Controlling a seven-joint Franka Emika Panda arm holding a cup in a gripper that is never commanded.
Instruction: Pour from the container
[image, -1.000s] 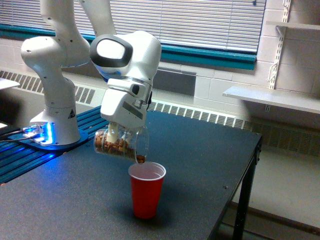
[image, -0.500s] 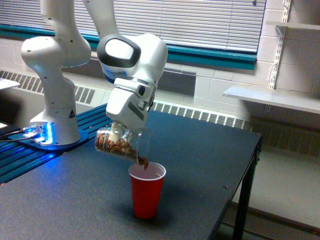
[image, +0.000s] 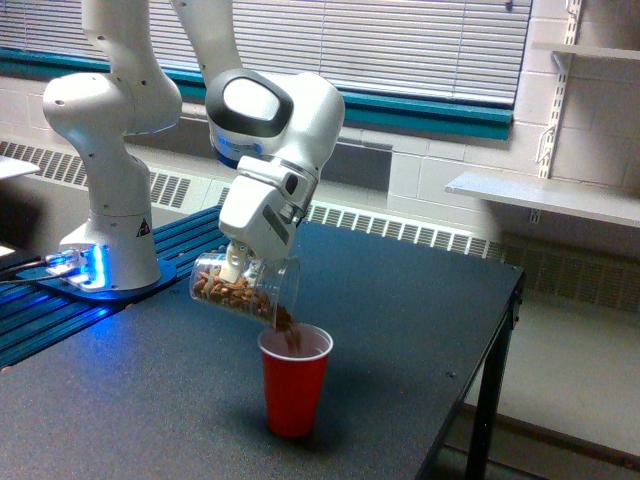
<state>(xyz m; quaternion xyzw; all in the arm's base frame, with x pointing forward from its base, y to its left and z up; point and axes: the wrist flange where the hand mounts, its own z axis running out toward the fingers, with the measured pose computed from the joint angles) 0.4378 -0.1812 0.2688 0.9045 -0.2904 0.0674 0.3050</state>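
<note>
Brown nuts (image: 287, 328) spilling from clear cup (image: 245, 290), clamped in claw (image: 243, 266), into red cup (image: 295, 380) on tabletop (image: 400, 330): best tilted gradually, lip kept over red rim.

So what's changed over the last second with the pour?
The gripper has tipped the clear cup further, mouth down, and shifted slightly toward the exterior view's right; brown bits now spill into the red cup. The grip and the red cup's spot are unchanged.

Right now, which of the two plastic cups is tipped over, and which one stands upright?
The clear plastic cup with brown nut-like bits, held by the pincer, is tipped rim-down. The opaque red plastic cup stands upright on the dark table.
</note>
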